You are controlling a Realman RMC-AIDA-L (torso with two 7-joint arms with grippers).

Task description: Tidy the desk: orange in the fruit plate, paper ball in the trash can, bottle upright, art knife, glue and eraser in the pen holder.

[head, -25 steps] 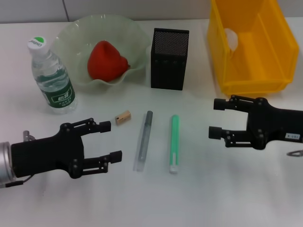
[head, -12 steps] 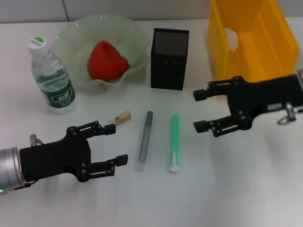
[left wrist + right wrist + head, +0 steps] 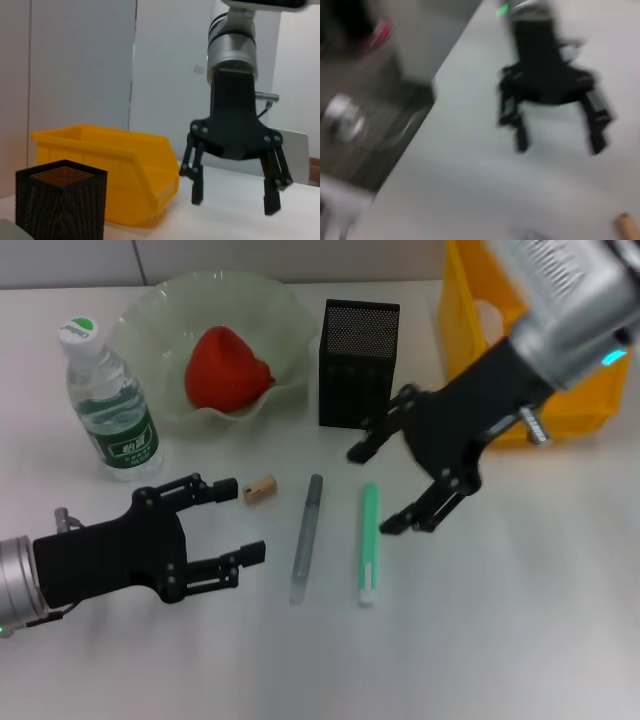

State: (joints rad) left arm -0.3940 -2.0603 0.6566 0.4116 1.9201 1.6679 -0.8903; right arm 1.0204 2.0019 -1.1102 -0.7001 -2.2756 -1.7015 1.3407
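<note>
The orange (image 3: 225, 368) lies in the pale green fruit plate (image 3: 150, 312). The bottle (image 3: 105, 405) stands upright to the plate's left. The paper ball (image 3: 486, 318) shows inside the yellow trash can (image 3: 585, 390). On the table lie the tan eraser (image 3: 259, 488), a grey pen-shaped art knife (image 3: 305, 537) and a green glue stick (image 3: 368, 542). My right gripper (image 3: 373, 490) hangs open over the glue's far end, in front of the black mesh pen holder (image 3: 358, 365). My left gripper (image 3: 244, 517) is open, its far fingertip just beside the eraser.
The left wrist view shows the right gripper (image 3: 234, 200) open above the table, with the pen holder (image 3: 60, 205) and trash can (image 3: 110, 170) beside it. The right wrist view shows the left gripper (image 3: 559, 145), the eraser (image 3: 626, 226) and the table's edge.
My right gripper swung left from in front of the trash can to above the glue, turning as it went. The left gripper crept slightly toward the eraser.
</note>
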